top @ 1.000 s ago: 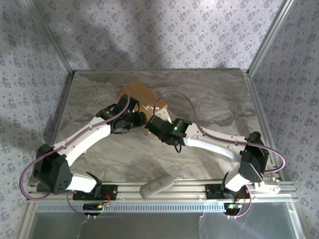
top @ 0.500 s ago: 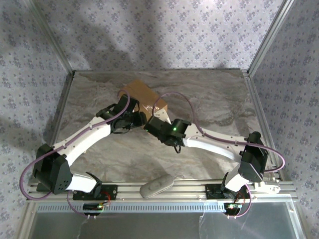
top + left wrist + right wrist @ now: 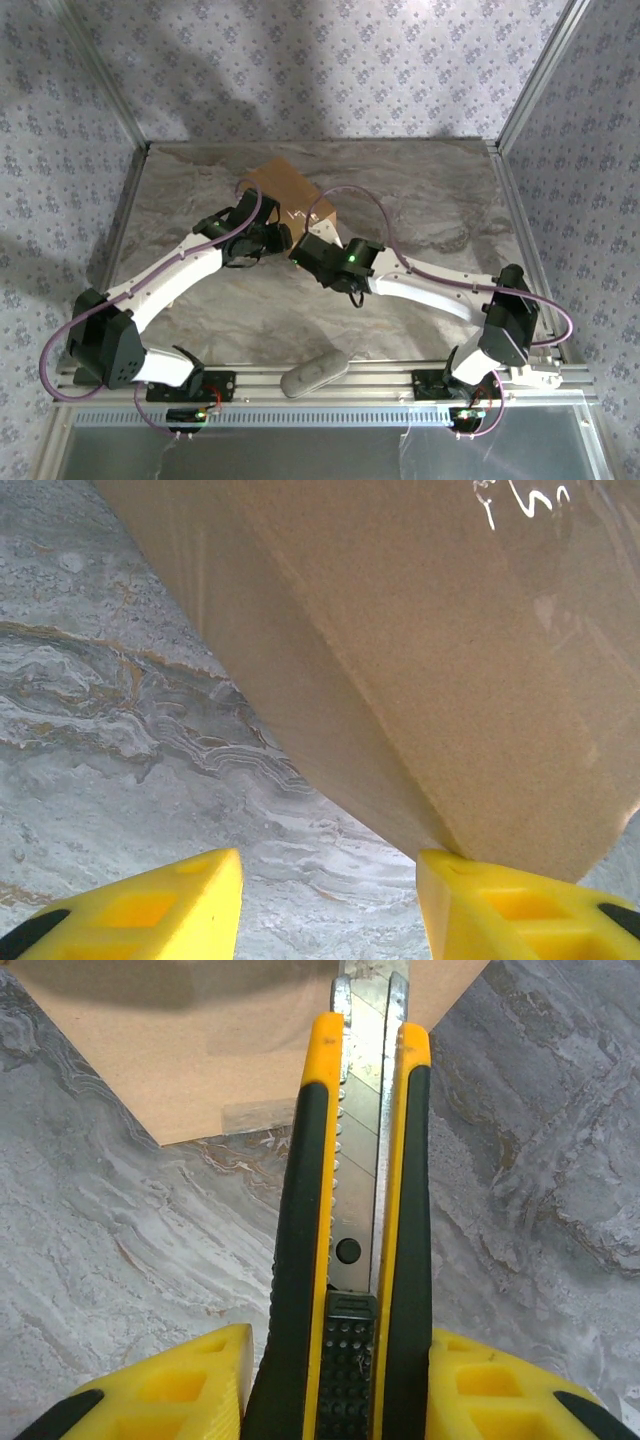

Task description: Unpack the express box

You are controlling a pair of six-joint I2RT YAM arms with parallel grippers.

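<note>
Grey marbled surface (image 3: 440,200) under soft light, floral-patterned walls (image 3: 330,70) on three sides, broad shadows across the back one, metal corner posts (image 3: 535,75).

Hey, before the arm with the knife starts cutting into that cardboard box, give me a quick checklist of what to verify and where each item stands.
1. Knife secure in the right gripper: ok, clamped between both pads and pointing straight ahead.
2. Blade out: ok, it extends past the handle toward the box.
3. Blade tip lined up on the tape: cannot tell, the tip runs off the top of the right wrist view.
4. Left gripper steadying the box: not ok, jaws open, one finger just at the box corner, nothing clamped.
</note>
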